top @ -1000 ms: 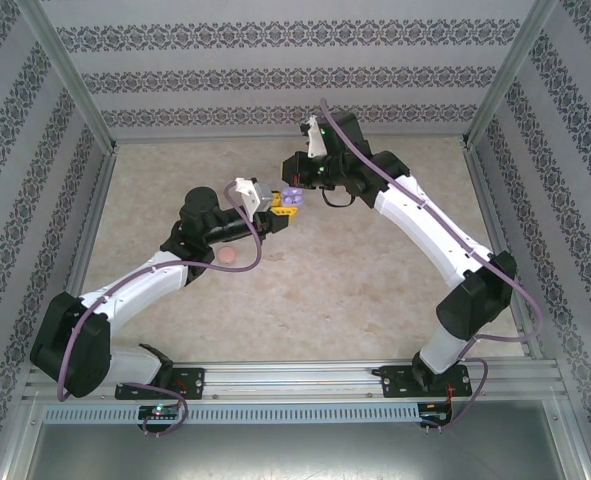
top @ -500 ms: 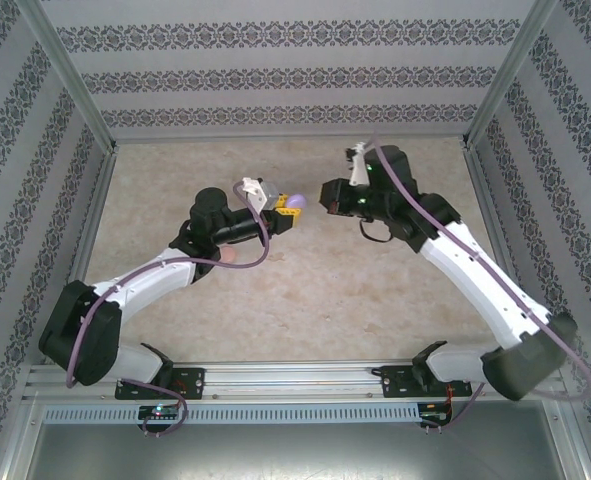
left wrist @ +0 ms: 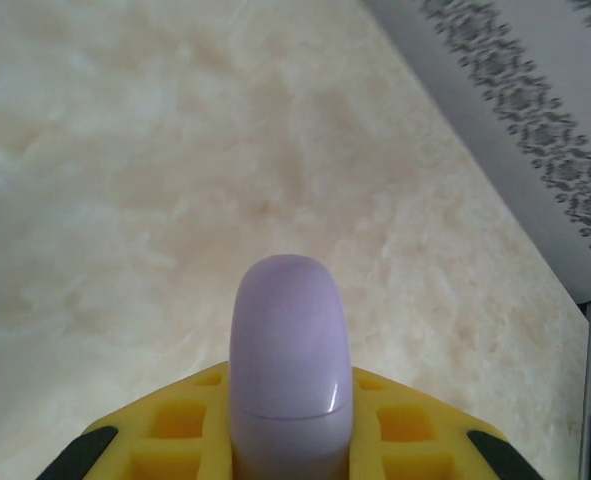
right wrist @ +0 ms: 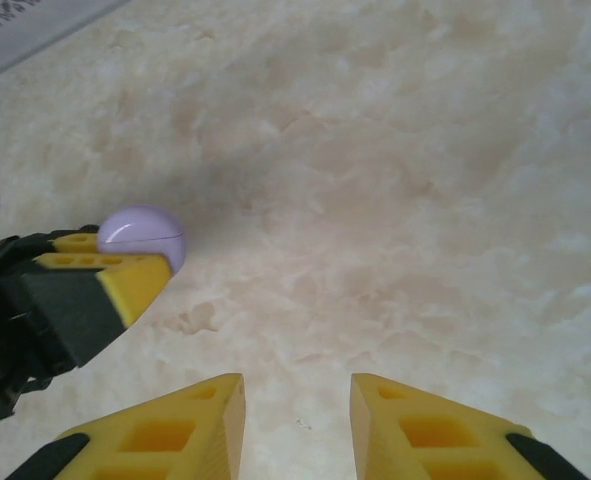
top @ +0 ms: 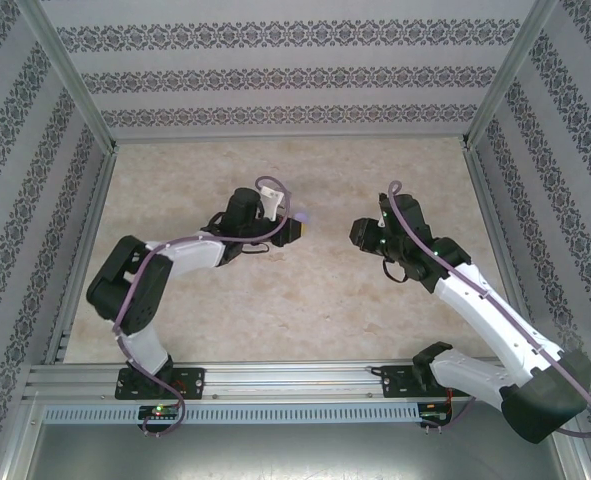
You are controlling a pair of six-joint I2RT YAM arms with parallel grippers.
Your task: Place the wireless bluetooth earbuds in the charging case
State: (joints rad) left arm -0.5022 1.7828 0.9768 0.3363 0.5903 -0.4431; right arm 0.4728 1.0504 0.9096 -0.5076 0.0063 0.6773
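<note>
1. The lilac charging case point(left wrist: 289, 360), lid closed, is pinched between the left jaws over the marbled tabletop point(top: 325, 300), near its middle.
2. In the top view its rounded end points toward 3 o'clock.
3. The right jaws are spread and empty, at 3 o'clock from the case and apart from it.

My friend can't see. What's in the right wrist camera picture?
The left gripper, at the picture's left edge, holds a closed lilac charging case over the pale marbled table. The right gripper shows at the bottom, its two yellow fingers apart with nothing between them.
</note>
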